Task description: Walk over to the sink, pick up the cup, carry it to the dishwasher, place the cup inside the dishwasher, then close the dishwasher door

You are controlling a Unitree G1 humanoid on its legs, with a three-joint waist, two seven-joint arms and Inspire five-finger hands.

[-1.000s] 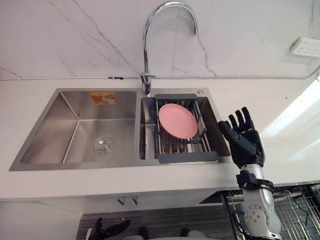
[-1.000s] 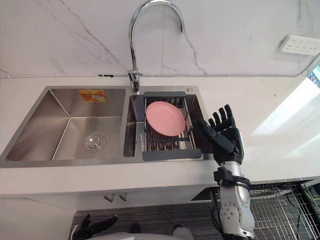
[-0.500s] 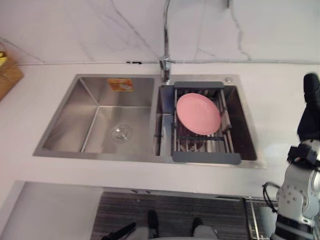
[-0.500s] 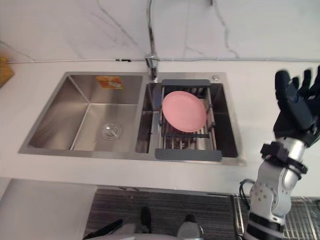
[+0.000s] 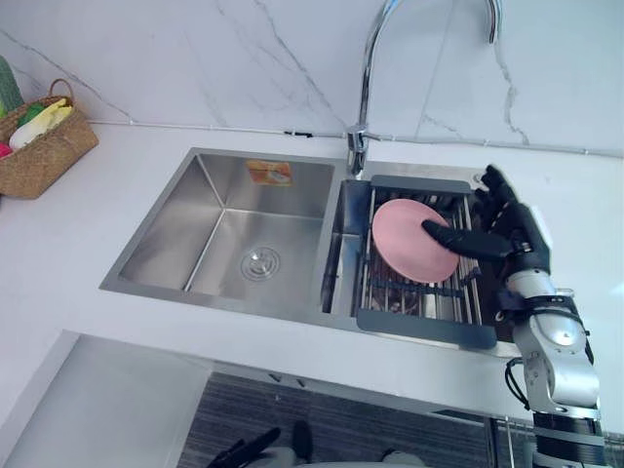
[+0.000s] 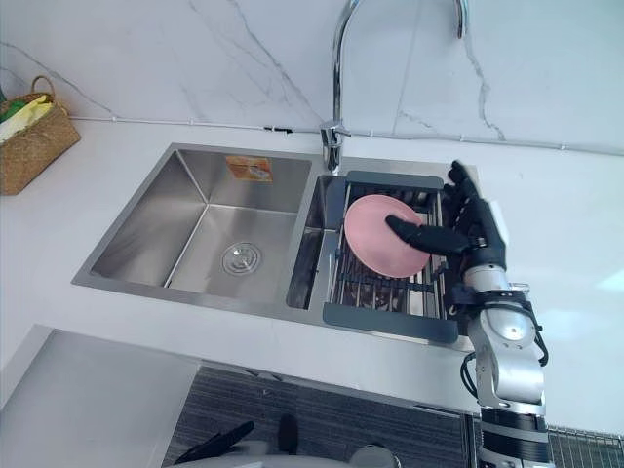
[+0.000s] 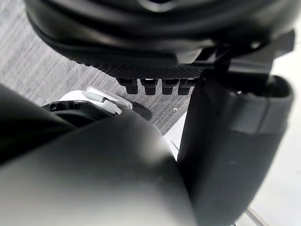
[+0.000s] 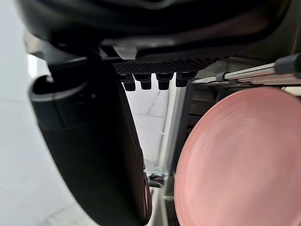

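Observation:
A pink plate [image 5: 405, 239] leans upright in a grey dish rack [image 5: 424, 327] over the sink's right basin. My right hand [image 5: 507, 229] is open at the plate's right edge. Its thumb [image 5: 453, 237] reaches across the plate's front face, and its straight fingers [image 6: 466, 195] stand up beside the rim. In the right wrist view the plate [image 8: 240, 160] sits close past the thumb [image 8: 89, 141]. My left hand [image 5: 249, 450] hangs in front of the counter, fingers relaxed and holding nothing; its thumb [image 7: 230, 141] stands in front of grey flooring.
The left basin [image 5: 244, 234] of the steel sink holds just a drain. A curved chrome faucet [image 5: 366, 88] rises behind the divider. A wicker basket [image 5: 39, 146] stands on the white counter at far left. A marble wall backs the counter.
The camera has shifted, so the sink now sits further right. My right hand came in from the counter right of the sink to the plate, thumb now across its face.

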